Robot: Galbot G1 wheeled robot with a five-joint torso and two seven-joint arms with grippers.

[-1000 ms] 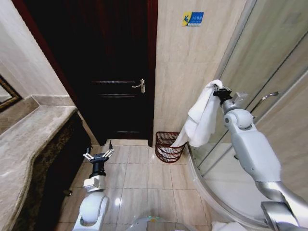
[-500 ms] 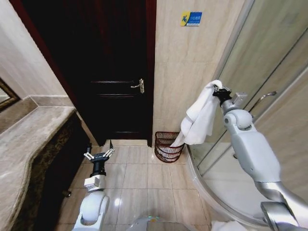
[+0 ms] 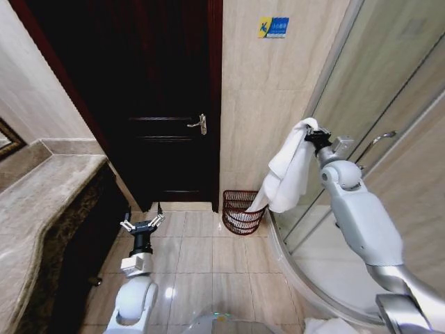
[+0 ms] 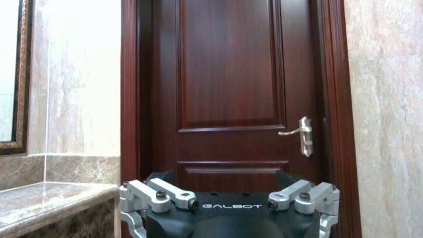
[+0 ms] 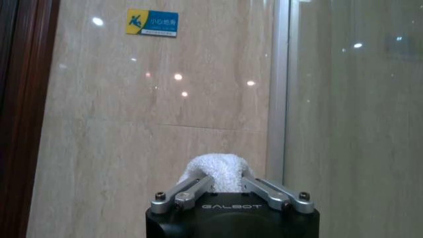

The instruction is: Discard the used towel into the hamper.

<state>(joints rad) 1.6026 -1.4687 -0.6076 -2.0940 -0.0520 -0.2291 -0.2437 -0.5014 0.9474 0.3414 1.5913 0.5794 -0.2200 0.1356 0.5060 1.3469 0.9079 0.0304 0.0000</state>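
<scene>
Up by the shower glass: right gripper point(image 3: 311, 134) clamped on the towel point(image 3: 288, 170), raised at the tiled wall.
Right wrist view has both fingers point(image 5: 188, 191) pinched onto a white wad of towel point(image 5: 215, 171), jaws nearly closed around it; the rest of the cloth hangs down in a long fold below the gripper. Hamper point(image 3: 243, 212) sits on the floor against the wall, between the dark door point(image 3: 156, 104) and the curved shower rim; in the head view the towel's lower end overlaps its right edge, but I can't tell whether the cloth touches the basket. Something pale lies inside it. Left gripper point(image 3: 142, 224) is well above the floor tiles beside the marble counter point(image 3: 42, 202), aimed at the door, jaws spread wide, holding nothing.
</scene>
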